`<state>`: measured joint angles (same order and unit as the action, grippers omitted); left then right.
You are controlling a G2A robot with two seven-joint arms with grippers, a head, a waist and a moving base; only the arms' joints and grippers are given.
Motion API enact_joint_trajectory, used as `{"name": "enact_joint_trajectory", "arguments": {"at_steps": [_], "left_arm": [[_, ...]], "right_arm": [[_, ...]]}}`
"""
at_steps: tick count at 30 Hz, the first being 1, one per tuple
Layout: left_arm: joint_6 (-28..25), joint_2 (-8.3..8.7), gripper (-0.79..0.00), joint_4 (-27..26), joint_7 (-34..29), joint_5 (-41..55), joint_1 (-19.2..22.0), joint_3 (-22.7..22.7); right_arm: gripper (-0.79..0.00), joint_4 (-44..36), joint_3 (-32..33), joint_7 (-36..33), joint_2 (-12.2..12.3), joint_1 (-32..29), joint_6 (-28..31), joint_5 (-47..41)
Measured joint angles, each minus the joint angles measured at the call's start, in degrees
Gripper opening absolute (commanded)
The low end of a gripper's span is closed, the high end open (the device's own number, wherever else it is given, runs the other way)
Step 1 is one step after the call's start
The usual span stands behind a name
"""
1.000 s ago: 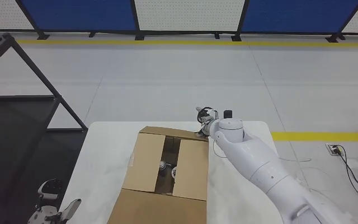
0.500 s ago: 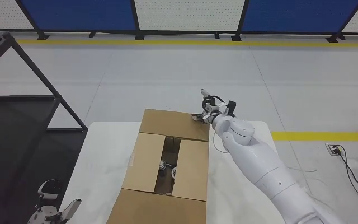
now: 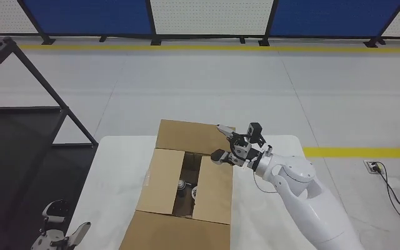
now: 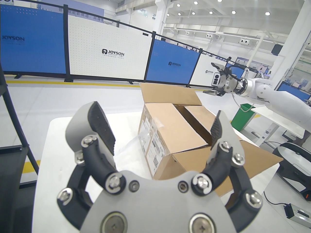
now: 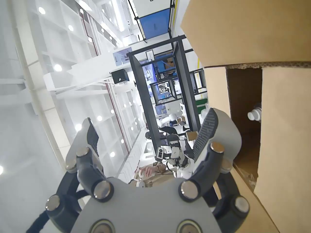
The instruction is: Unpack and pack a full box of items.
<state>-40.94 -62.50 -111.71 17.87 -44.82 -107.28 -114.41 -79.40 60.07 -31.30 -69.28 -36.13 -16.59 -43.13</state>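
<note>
Box (image 3: 164, 181) on the table (image 3: 119, 181), flaps partly up (bottles (image 3: 182, 185) inside), right gripper (image 3: 217, 142) wide open above its 1 o'clock corner, arm (image 3: 300, 187) stretched from 4 o'clock, left gripper (image 3: 65, 226) open too, off the table's 7 o'clock corner.

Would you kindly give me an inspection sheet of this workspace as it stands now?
Surface: white table, carrying the cardboard box.
Job's things: far flap raised, side flaps partly shut; bottle tops show in the gap.
Clutter: what looks like clear film beside the box.
Grippers: right gripper open, empty, over the box's far right corner; left gripper open, empty, beside the table's near left edge.
Cables: black cord on the floor.
Surroundings: blue and white panels, black rack, green bin.
</note>
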Motion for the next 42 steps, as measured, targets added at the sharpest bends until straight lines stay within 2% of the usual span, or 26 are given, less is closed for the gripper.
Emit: {"name": "enact_joint_trajectory", "arguments": {"at_steps": [8, 13, 17, 25, 42], "left_arm": [[0.36, -0.01, 0.000, 0.20, -0.38, 0.22, 0.13, 0.10], [4.29, -0.05, 0.000, 2.25, -3.79, 0.68, 2.39, 0.06], [5.00, -0.15, 0.000, 4.02, -3.75, -0.37, 3.38, -0.17], [4.64, -0.18, 0.000, 8.33, -4.61, -0.63, 4.40, -1.92], [5.16, -0.63, 0.000, 8.90, -5.64, 0.61, 4.92, -1.82]], "right_arm": [[0.000, -0.40, -0.35, -0.23, -0.04, -0.25, 0.66, 0.18], [0.000, -1.96, -2.95, -9.32, 0.23, 0.06, 2.25, 7.07], [0.000, -1.90, -6.52, -13.00, -0.15, 2.11, 1.95, 13.18], [0.000, 2.18, -15.94, -11.61, -3.10, 8.21, 0.73, 20.57], [0.000, 13.12, -24.70, -10.99, -8.93, 14.82, 0.62, 22.79]]}}
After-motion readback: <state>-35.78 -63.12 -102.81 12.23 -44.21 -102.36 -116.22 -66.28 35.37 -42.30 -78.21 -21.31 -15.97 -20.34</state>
